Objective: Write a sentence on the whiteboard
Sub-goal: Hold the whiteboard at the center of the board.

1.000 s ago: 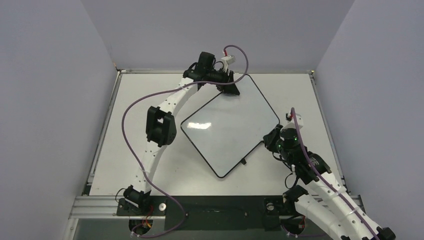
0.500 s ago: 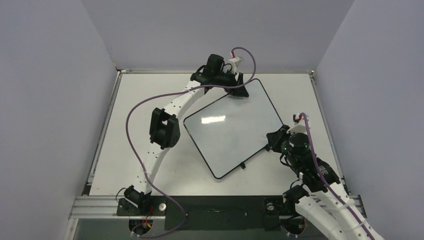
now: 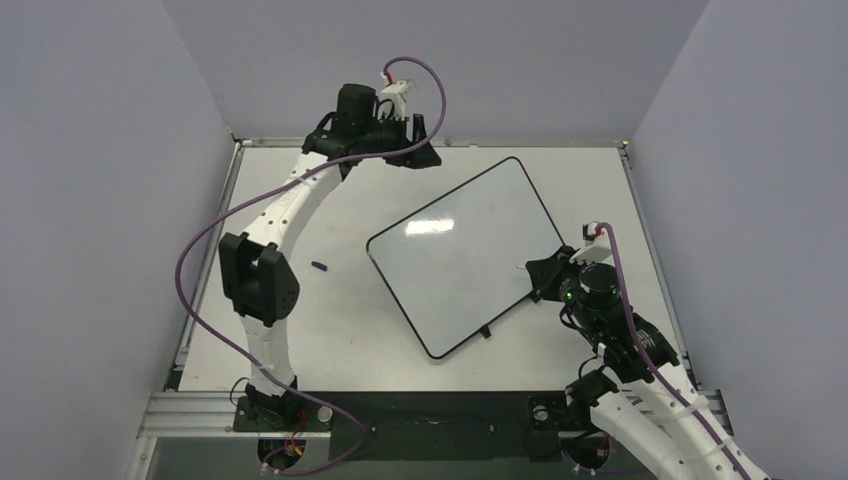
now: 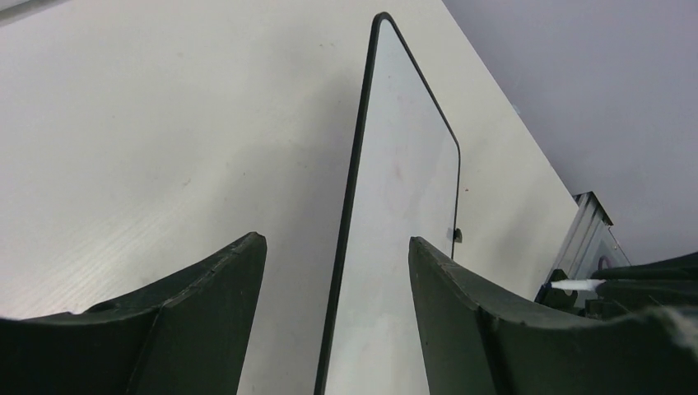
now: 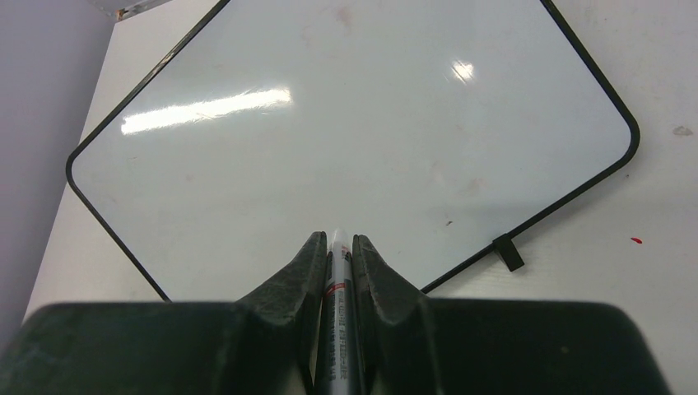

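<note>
Overhead view: the whiteboard [image 3: 462, 255] lies flat on the white tabletop [image 3: 330, 330], turned diagonally, right of centre in the frame, with one corner toward the upper right and another toward the lower edge. Its writing face shows glare patches and a few faint smudges; a small black tab [image 5: 509, 252] projects from its border. The left pincer [image 4: 336, 240] hangs at the upper centre-left of the overhead frame, near the tabletop's far edge and apart from the board, its jaws spread wide with nothing between them. The right pincer [image 5: 338, 240] sits just beside the board's lower-right edge, its jaws closed tightly on a white-tipped marker [image 5: 337, 329] that points across the board. A small dark-blue object [image 3: 320, 266] lies on the tabletop left of the board.
</note>
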Robot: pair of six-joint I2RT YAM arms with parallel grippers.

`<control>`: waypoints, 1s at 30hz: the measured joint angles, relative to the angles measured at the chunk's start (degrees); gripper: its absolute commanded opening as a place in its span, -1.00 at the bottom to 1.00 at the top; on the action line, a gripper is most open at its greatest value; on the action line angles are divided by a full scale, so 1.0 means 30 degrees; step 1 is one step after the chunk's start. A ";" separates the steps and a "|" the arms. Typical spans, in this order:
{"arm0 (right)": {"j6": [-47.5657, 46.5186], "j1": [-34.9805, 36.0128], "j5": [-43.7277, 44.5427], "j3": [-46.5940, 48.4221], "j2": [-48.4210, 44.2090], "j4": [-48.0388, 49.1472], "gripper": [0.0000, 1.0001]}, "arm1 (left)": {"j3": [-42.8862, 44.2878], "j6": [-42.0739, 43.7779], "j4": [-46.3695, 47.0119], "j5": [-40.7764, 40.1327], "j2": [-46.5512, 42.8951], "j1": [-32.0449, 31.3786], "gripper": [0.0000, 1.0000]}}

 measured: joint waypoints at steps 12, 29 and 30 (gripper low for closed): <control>-0.0262 0.0007 -0.1202 0.0044 0.0787 0.0940 -1.00 | -0.4022 0.0896 -0.2412 -0.2958 -0.3228 0.1617 0.23; -0.0270 0.0029 -0.3075 -0.0007 0.2200 0.3432 -1.00 | -1.3726 0.1770 -0.1421 -0.0517 -0.8881 0.1530 0.24; -0.0270 0.0029 -0.3271 -0.0073 0.2273 0.3745 -1.00 | -1.4003 0.1727 -0.1151 -0.0364 -0.8896 0.1530 0.24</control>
